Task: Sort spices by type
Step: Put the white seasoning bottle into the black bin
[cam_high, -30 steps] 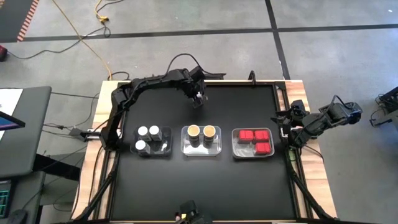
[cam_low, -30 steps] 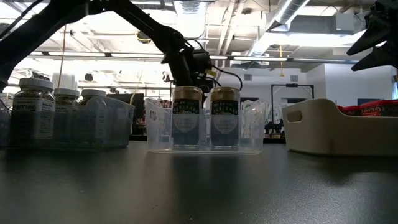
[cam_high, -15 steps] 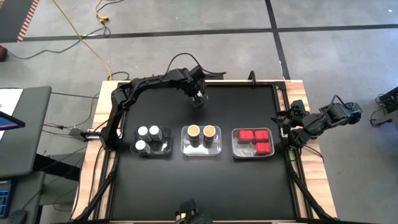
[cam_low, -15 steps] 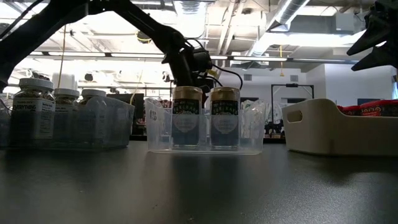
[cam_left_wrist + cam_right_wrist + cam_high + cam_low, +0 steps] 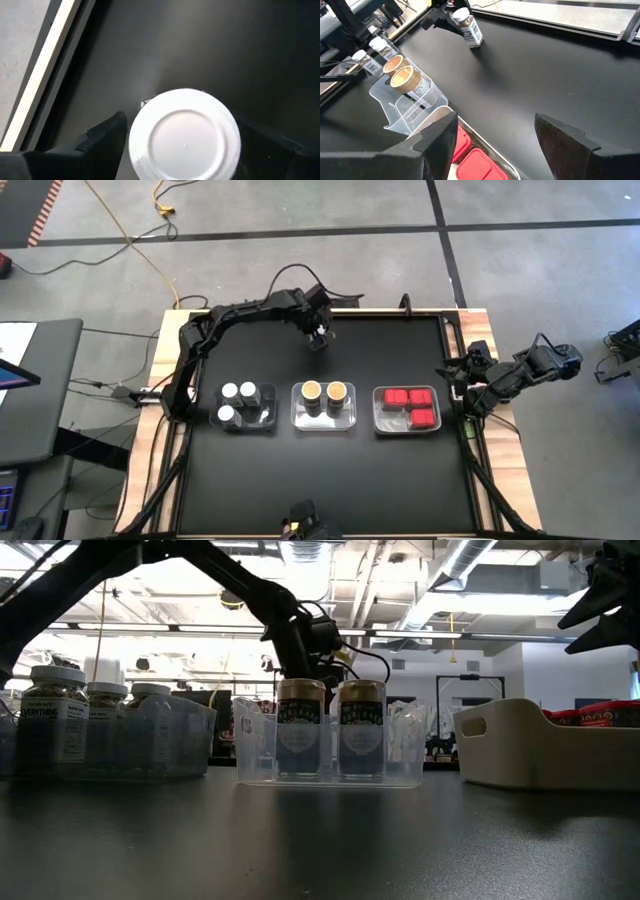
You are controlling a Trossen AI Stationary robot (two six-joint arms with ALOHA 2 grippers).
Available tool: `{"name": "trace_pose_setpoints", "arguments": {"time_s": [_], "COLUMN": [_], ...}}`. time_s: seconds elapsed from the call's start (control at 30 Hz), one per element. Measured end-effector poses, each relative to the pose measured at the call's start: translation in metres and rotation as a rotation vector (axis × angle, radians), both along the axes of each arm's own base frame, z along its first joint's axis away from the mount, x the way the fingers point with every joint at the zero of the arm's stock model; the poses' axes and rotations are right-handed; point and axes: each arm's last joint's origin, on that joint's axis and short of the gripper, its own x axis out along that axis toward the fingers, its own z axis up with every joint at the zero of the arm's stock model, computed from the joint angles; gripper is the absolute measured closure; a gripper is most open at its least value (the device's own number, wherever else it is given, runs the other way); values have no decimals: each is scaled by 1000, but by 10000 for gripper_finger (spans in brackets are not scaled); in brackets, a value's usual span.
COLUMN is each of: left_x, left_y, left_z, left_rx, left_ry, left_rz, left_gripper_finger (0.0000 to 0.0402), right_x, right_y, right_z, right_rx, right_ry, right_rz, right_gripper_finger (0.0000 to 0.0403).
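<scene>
We see the left gripper near the black table's far edge, its two dark fingers set either side of a clear glass spice jar with a white round cap (whether they press it we cannot tell). The jar sits between them, upright, cap facing the wrist camera, long axis vertical. The right gripper waits at the table's right edge, jaws parted, holding nothing.

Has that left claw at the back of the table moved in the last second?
No. In the high view the left gripper sits at the same spot behind the middle tray, around a white-capped jar.
</scene>
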Motion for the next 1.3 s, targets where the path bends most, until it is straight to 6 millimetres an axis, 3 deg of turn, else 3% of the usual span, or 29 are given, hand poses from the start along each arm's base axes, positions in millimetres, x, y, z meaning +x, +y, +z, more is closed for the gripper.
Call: {"name": "trace_pose_setpoints", "arguments": {"time_s": [0.23, 1.1, 1.3], "left_x": [3, -3, -3], "left_y": [3, 2, 2], "left_z": [13, 10, 10], "left_rx": [25, 2, 6], "left_ry": [-28, 25, 27], "left_rz": [-6, 23, 14], "left_gripper_finger": [77, 78, 117], "right_x": [0, 0, 0], "right_y": [0, 0, 0], "right_z": [0, 0, 0], "right_rx": [0, 1, 1], "right_ry": [0, -1, 0], "right_rz": [0, -1, 0], "right_gripper_finger": [111, 111, 111]}}
